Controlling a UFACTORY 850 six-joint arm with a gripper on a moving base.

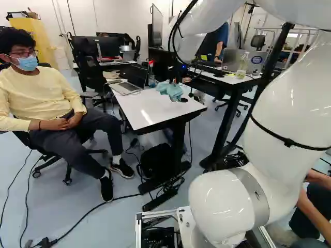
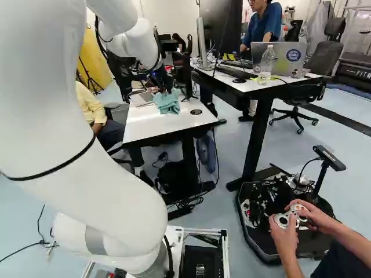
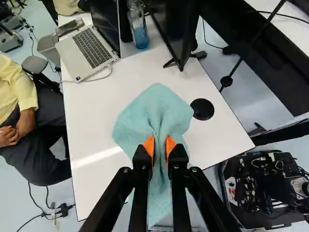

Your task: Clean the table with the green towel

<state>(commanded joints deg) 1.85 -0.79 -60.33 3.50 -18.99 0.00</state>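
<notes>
Over the far part of the white table (image 1: 142,109), the gripper (image 1: 177,77) holds the teal-green towel (image 1: 170,91); its fingers are small there. The wrist view shows the gripper (image 3: 160,145) shut on the towel (image 3: 154,108), with a fold of cloth pinched between the orange pads. Part of the cloth spreads out ahead of the fingertips, and the rest hangs under and between the fingers. Whether the spread part rests on the table (image 3: 91,145) cannot be told. In the right base view the towel (image 2: 167,102) hangs bunched beside the round black table inset.
A laptop (image 3: 89,50), a bottle with blue liquid (image 3: 138,29) and a monitor stand at the table's far side. A seated person (image 1: 44,98) is close to its left edge. A higher desk (image 2: 261,84) stands to the right. Another person's hands hold a controller (image 2: 287,220).
</notes>
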